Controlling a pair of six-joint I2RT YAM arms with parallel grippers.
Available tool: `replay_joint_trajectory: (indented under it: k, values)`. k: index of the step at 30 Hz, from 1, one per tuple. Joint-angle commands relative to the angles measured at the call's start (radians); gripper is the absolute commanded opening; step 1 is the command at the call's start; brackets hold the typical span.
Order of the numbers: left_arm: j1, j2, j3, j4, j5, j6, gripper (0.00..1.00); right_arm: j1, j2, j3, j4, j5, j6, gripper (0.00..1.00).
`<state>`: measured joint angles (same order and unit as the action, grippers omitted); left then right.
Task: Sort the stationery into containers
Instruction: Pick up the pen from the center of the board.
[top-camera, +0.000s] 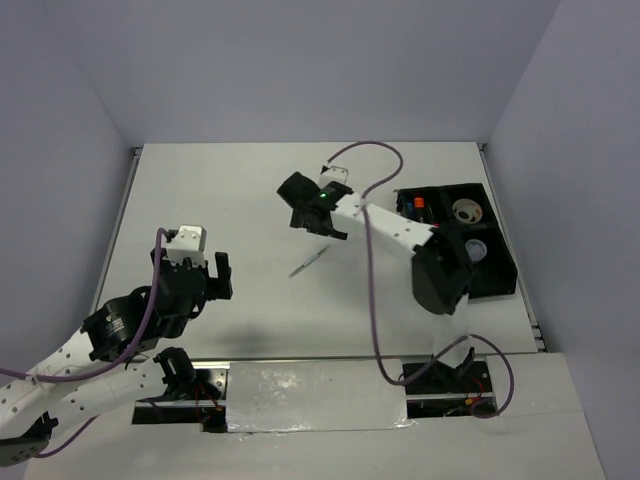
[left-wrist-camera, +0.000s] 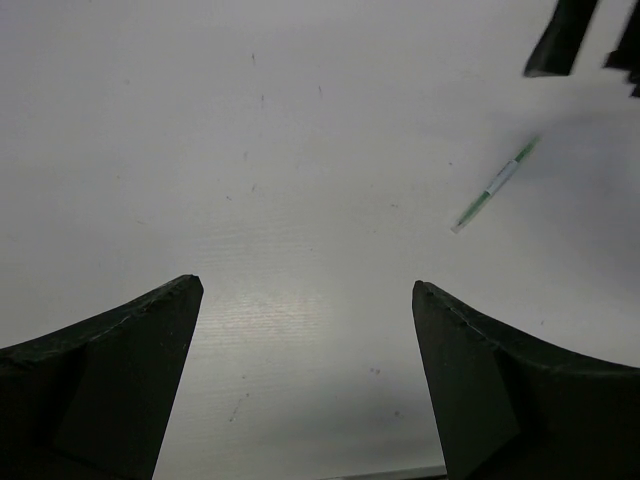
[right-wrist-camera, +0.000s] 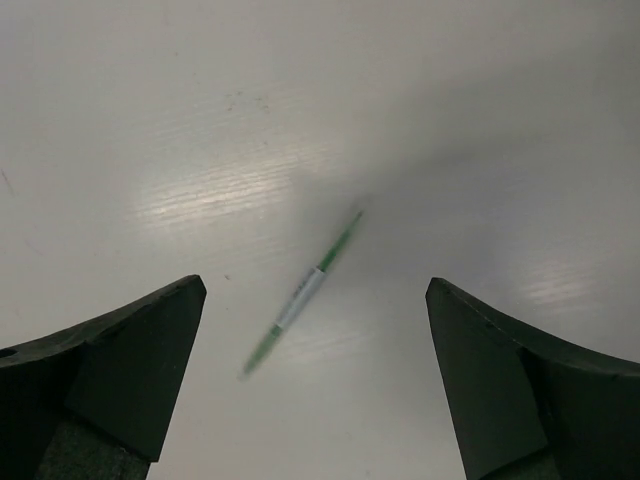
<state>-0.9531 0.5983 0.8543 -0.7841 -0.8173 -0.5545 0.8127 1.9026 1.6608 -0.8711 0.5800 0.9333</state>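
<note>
Both grippers spread wide and empty over a white table, with one slim pen lying loose.

The right gripper (right-wrist-camera: 315, 288) hovers with its jaws far apart and nothing in them. The green-and-white pen (right-wrist-camera: 310, 290) lies slanted on the table (top-camera: 220, 190) beneath the gap, touching neither finger. The left gripper (left-wrist-camera: 305, 285) is just as wide open and grips nothing, and the pen sits well off to its far right. The surface is matte white, faintly speckled, with soft glare patches. The black organiser tray (top-camera: 505, 262) rests at the table's right side, partly hidden by the right arm, with a tape roll (top-camera: 466, 211) in one compartment. Pale lilac-grey walls (top-camera: 300, 60) close in the table on three sides.
</note>
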Motion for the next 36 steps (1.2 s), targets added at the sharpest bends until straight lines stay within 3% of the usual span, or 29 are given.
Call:
replay_joint_trajectory:
  k: [1,4,9,18,23,27,29,30,36]
  values:
    - [0.004,-0.022,0.014,0.023,-0.025,-0.004,0.99,0.02,0.177,0.184,-0.209,0.027,0.188,0.99]
    - [0.005,-0.025,0.012,0.028,-0.016,0.004,0.99,0.034,0.228,0.192,-0.161,0.008,0.229,0.95]
    - [0.005,-0.023,0.011,0.037,-0.002,0.014,0.99,0.034,0.243,0.119,-0.065,-0.049,0.291,0.75]
    - [0.005,-0.022,0.011,0.037,0.001,0.016,0.99,0.055,0.263,0.044,-0.045,-0.072,0.348,0.66]
    - [0.005,-0.026,0.008,0.039,0.003,0.016,0.99,0.056,0.28,0.008,-0.031,-0.086,0.358,0.41]
    - [0.005,-0.023,0.009,0.037,0.004,0.016,0.99,0.054,0.244,-0.074,0.023,-0.101,0.366,0.36]
    - [0.005,-0.023,0.009,0.037,0.004,0.016,0.99,0.046,0.208,-0.139,0.07,-0.109,0.368,0.22]
    - [0.005,-0.025,0.009,0.037,0.004,0.015,0.99,0.046,0.196,-0.157,0.081,-0.112,0.368,0.0]
    - [0.005,-0.032,0.008,0.039,0.007,0.018,0.99,0.046,0.046,-0.289,0.202,-0.103,0.265,0.0]
